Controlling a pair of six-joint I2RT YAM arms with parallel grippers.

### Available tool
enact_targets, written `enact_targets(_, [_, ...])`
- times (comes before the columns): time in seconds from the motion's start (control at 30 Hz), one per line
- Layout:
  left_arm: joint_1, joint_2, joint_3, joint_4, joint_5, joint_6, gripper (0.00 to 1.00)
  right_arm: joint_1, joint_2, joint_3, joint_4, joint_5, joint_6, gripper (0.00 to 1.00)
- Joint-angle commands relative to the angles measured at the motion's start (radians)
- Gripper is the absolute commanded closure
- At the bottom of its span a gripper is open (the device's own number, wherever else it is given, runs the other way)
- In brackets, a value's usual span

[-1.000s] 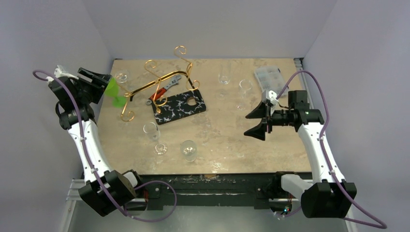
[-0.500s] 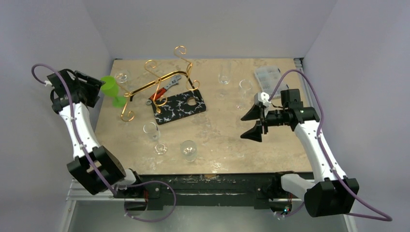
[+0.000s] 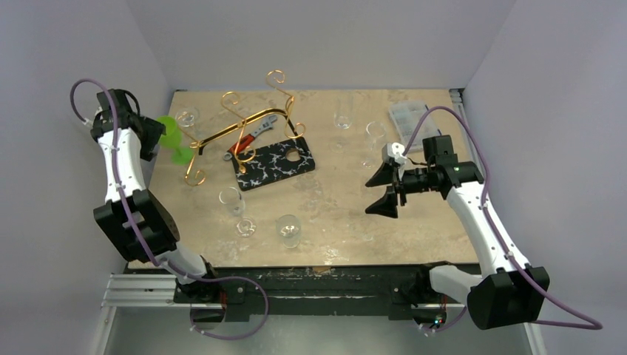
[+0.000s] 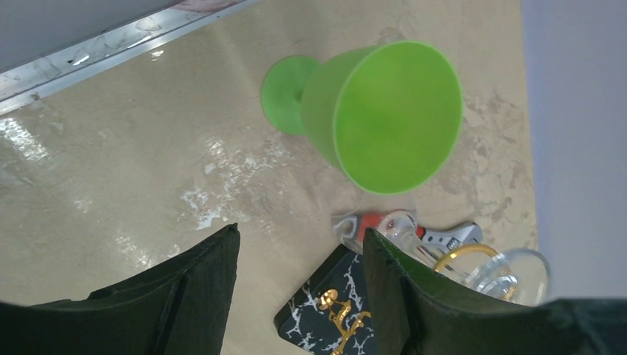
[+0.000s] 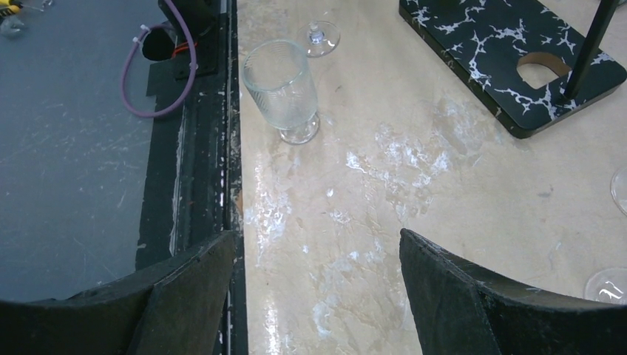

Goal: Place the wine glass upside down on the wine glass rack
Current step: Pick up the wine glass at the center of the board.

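A green wine glass stands upright on the table's left side, just left of the gold wire wine glass rack. In the left wrist view its open bowl faces the camera, beyond the fingertips. My left gripper hovers above it, open, with nothing between its fingers; the top view shows it against the left wall. My right gripper is open and empty over the table's right half, and its wrist view shows only bare tabletop between the fingers.
A black white-veined board lies under the rack with a wrench beside it. Clear glasses stand at front and back. A plastic box sits back right.
The left arm has moved down along the left wall, with its gripper narrowing a little. The green glass stayed put. The right gripper drifted slightly left.
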Motion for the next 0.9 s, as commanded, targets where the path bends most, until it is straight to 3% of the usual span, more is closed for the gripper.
enact_targets(0.0, [-0.008,0.044,0.064,-0.049,-0.104,-0.045,0.41,0.003,0.016,0.042,-0.010,0.010,-0.014,0.20])
enact_targets(0.5, [-0.025,0.165,0.175,-0.053,-0.078,-0.060,0.44,0.003,0.028,0.038,-0.016,0.032,-0.022,0.20])
enact_targets(0.67, [-0.028,0.231,0.218,-0.057,-0.066,-0.065,0.51,0.003,0.026,0.032,-0.011,0.037,-0.020,0.20])
enact_targets(0.87, [-0.033,0.262,0.224,-0.052,-0.071,-0.052,0.66,0.002,0.030,0.031,-0.007,0.043,-0.019,0.20])
